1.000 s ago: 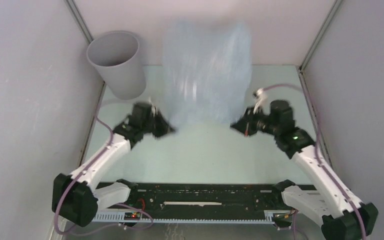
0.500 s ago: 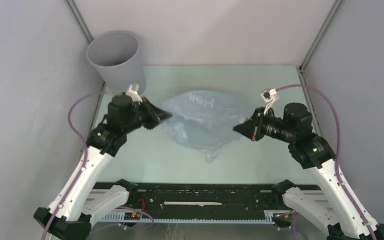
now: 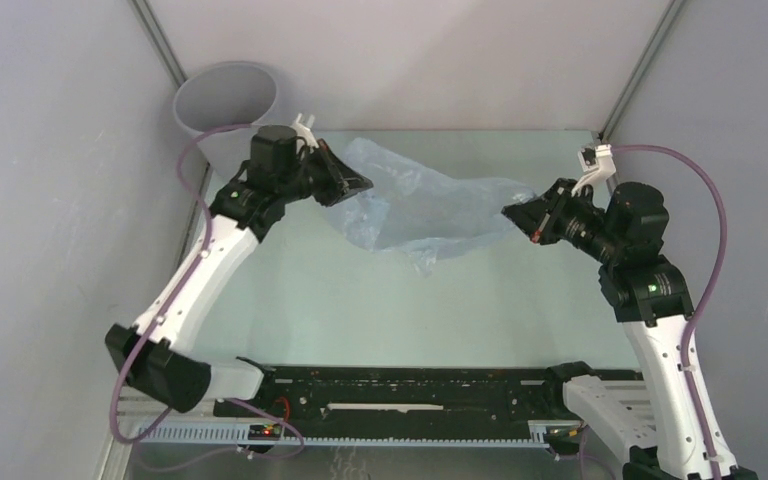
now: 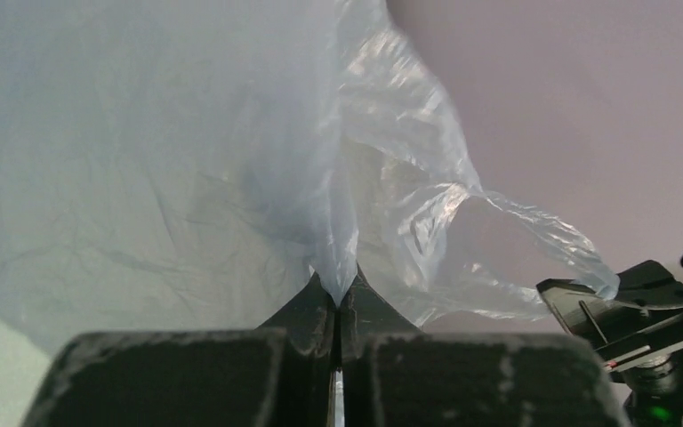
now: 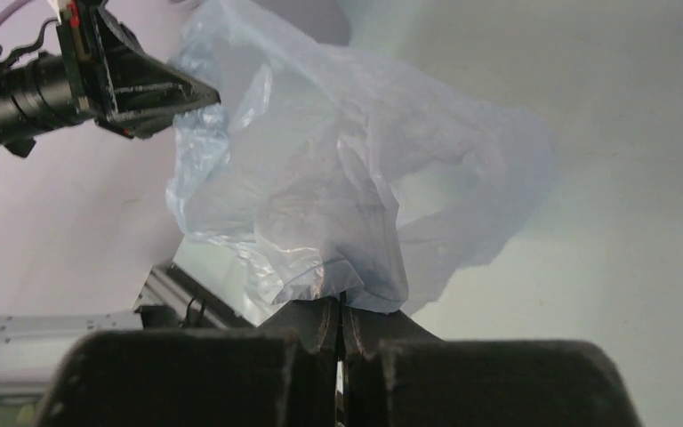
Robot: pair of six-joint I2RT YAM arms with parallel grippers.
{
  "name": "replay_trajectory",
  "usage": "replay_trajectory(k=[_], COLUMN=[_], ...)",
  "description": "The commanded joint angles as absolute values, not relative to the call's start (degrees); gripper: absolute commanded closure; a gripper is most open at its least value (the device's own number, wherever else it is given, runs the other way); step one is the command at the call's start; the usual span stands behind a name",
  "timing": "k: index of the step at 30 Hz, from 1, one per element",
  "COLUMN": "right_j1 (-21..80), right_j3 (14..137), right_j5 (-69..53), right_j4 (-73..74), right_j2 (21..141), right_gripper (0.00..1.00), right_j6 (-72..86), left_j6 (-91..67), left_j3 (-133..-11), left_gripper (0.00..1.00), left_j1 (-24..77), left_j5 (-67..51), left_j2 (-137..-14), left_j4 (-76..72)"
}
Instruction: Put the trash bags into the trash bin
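Note:
The pale blue-grey trash bag (image 3: 430, 210) hangs stretched between my two grippers above the table's far half. My left gripper (image 3: 365, 186) is shut on the bag's left edge, just right of the grey trash bin (image 3: 222, 100) in the far left corner. My right gripper (image 3: 509, 211) is shut on the bag's right edge. In the left wrist view the bag (image 4: 231, 160) rises from the closed left gripper (image 4: 339, 298). In the right wrist view the bag (image 5: 338, 178) bunches over the closed right gripper (image 5: 340, 307), with the left gripper (image 5: 209, 93) opposite.
The pale green table (image 3: 380, 310) is enclosed by grey walls on the left, back and right. A black rail (image 3: 400, 390) with cabling runs along the near edge between the arm bases. The left arm partly hides the bin's front wall.
Both grippers have lifted and moved back and apart with the bag. The bag went from billowed upright, to hanging low over the table, to stretched between the grippers near the bin.

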State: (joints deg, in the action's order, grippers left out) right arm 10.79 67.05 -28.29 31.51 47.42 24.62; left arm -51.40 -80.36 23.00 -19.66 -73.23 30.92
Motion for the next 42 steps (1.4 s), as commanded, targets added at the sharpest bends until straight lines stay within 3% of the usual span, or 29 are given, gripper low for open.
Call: replay_trajectory(k=[1, 4, 9, 13, 15, 23, 32, 42], right_j1=[7.42, 5.2, 3.43, 3.07, 3.03, 5.68, 7.42, 7.9], right_j3=[68.91, 68.91, 69.97, 71.38, 72.34, 75.96, 76.03, 75.92], right_j5=[-25.56, -25.34, -22.47, -20.28, -19.01, -14.66, -14.22, -14.53], right_j4=[34.77, 35.92, 37.36, 38.09, 38.27, 40.26, 41.13, 40.68], right_j2=[46.87, 46.04, 44.82, 45.6, 46.38, 48.72, 50.13, 50.67], right_gripper=[1.0, 1.0, 1.0, 1.0, 1.0, 1.0, 1.0, 1.0], right_j6=[24.08, 24.15, 22.93, 22.51, 22.13, 19.12, 19.06, 19.34], left_j6=[-49.65, -47.75, -42.49, -39.07, -38.1, -36.55, -39.91, -64.2], left_j3=[-84.68, -86.32, -89.62, -91.66, -91.93, -90.57, -99.12, -90.77], left_gripper=[0.99, 0.89, 0.57, 0.17, 0.05, 0.02, 0.05, 0.12], left_j1=[23.05, 23.12, 23.06, 21.75, 20.35, 10.95, 1.6, -13.28], left_j5=[-26.1, -26.07, -21.09, -17.03, -14.01, 0.71, 7.8, -8.24], left_j2=[-76.99, -78.74, -79.28, -78.8, -77.72, -71.78, -79.3, -82.51], left_j4=[26.64, 26.35, 27.7, 29.49, 30.1, 31.5, 35.6, 29.62])
